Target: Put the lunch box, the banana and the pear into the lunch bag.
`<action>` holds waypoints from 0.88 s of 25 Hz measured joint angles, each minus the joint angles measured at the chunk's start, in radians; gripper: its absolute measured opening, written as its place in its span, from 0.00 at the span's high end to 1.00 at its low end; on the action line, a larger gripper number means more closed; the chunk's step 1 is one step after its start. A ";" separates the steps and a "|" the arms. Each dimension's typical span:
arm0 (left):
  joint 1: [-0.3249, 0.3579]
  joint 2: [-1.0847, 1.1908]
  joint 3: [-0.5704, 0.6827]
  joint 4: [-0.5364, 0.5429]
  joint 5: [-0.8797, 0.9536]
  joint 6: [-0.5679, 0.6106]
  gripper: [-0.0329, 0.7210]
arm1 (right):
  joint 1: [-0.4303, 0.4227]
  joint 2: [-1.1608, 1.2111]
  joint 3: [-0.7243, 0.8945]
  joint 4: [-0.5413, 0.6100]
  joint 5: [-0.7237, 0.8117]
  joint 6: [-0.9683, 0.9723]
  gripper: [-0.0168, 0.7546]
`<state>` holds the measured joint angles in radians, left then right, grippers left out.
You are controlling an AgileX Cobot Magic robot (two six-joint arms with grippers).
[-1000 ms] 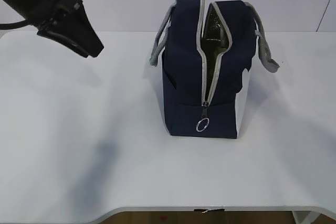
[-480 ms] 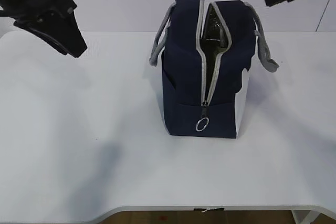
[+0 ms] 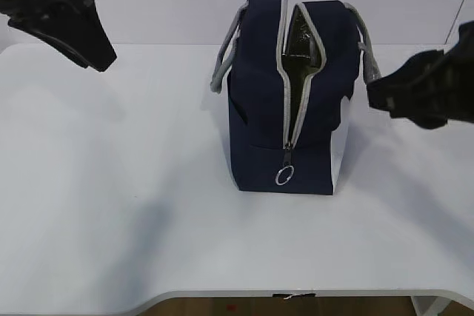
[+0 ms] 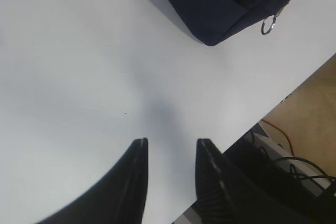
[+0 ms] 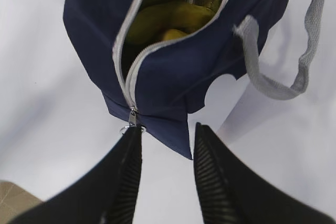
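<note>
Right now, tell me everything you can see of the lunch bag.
The lunch bag is a boxy navy-blue fabric bag standing upright on the white table, near its middle. A grey zipper runs over the top and down the near end; it is open, with a metal ring pull hanging low. Grey rope handles droop on both sides, and a white patch shows on its right side. Through the opening the right wrist view shows yellow fruit inside. Neither gripper touches the bag.

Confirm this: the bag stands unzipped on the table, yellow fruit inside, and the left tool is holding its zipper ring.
Not the left tool: the left wrist view shows it open over bare table, away from the ring. The bag stands unzipped, and the right wrist view shows yellow fruit inside.
</note>
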<state>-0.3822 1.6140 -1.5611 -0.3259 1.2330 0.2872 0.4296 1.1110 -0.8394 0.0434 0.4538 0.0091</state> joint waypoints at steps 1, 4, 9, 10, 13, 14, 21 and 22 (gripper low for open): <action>0.000 -0.002 0.000 0.000 0.002 0.000 0.64 | 0.000 -0.007 0.042 0.002 -0.055 0.000 0.62; 0.000 -0.004 0.000 0.000 0.004 -0.008 0.64 | 0.000 -0.012 0.148 0.006 -0.218 0.000 0.62; 0.000 -0.004 0.000 0.000 0.004 -0.016 0.64 | 0.007 -0.012 0.311 0.001 -0.501 0.000 0.62; 0.000 -0.004 0.000 0.000 0.005 -0.016 0.64 | 0.014 -0.012 0.337 -0.013 -0.559 0.000 0.62; 0.000 -0.004 0.000 0.000 0.006 -0.016 0.64 | 0.041 -0.013 0.411 -0.086 -0.685 0.008 0.62; 0.000 -0.004 0.000 0.000 0.006 -0.016 0.64 | 0.050 -0.013 0.426 -0.110 -0.710 0.025 0.62; 0.000 -0.004 0.000 -0.007 0.006 -0.017 0.64 | 0.066 0.008 0.460 -0.275 -0.762 0.177 0.62; 0.000 -0.004 0.000 -0.009 0.006 -0.017 0.64 | 0.066 0.026 0.460 -0.295 -0.766 0.207 0.62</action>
<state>-0.3822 1.6099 -1.5611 -0.3353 1.2391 0.2702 0.4953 1.1368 -0.3796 -0.2515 -0.3125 0.2157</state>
